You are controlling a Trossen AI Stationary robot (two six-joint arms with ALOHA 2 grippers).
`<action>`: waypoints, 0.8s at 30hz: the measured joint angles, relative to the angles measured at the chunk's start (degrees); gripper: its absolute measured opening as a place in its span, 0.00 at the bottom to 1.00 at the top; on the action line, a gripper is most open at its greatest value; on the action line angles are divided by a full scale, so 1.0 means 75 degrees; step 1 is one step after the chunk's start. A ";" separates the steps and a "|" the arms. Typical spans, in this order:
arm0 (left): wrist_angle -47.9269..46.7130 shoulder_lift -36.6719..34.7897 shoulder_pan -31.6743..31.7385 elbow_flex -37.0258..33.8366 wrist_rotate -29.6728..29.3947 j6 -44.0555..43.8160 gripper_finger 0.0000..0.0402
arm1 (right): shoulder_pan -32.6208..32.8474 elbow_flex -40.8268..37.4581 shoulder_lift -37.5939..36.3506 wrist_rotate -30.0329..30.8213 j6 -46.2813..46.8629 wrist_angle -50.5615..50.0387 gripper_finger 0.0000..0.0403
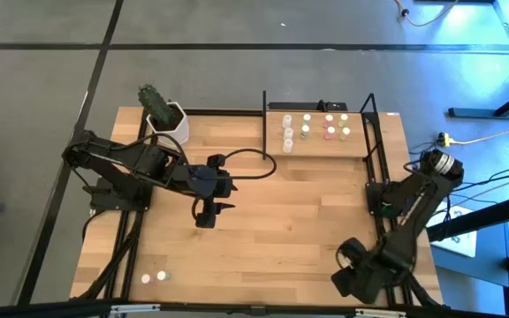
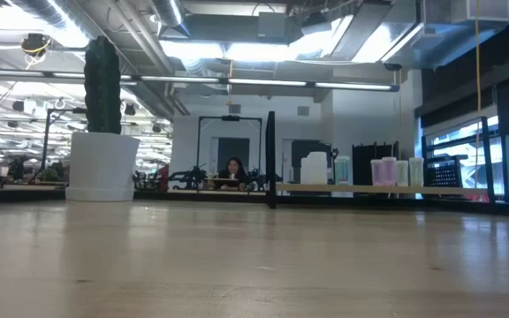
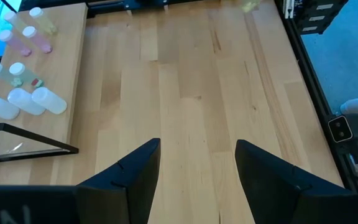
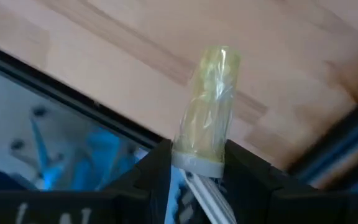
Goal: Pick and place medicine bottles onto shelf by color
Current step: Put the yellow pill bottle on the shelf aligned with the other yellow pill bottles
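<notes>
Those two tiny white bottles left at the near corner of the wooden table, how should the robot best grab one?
Probably from straight above, closing on the round body. The two tiny white bottles seem to stand upright and close together, so the open left gripper, nearer than the right gripper holding a yellowish bottle, should set its fingers across the pair's line, avoiding the neighbour.
</notes>
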 joint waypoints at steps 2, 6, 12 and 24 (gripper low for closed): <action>0.0003 0.0000 0.0000 0.0001 -0.0002 0.0001 0.50 | -0.0329 -0.0041 0.0036 -0.0496 -0.0534 0.0033 0.33; 0.0003 0.0000 0.0000 -0.0001 -0.0002 -0.0001 0.50 | -0.0878 -0.0085 0.0040 -0.1025 -0.1449 0.0251 0.33; 0.0003 0.0000 0.0000 0.0002 -0.0002 -0.0001 0.50 | -0.1236 -0.0085 0.0040 -0.1606 -0.2476 0.0396 0.33; 0.0003 0.0000 0.0002 -0.0001 0.0001 -0.0001 0.50 | -0.1790 -0.0087 -0.0274 -0.1765 -0.3323 0.0362 0.33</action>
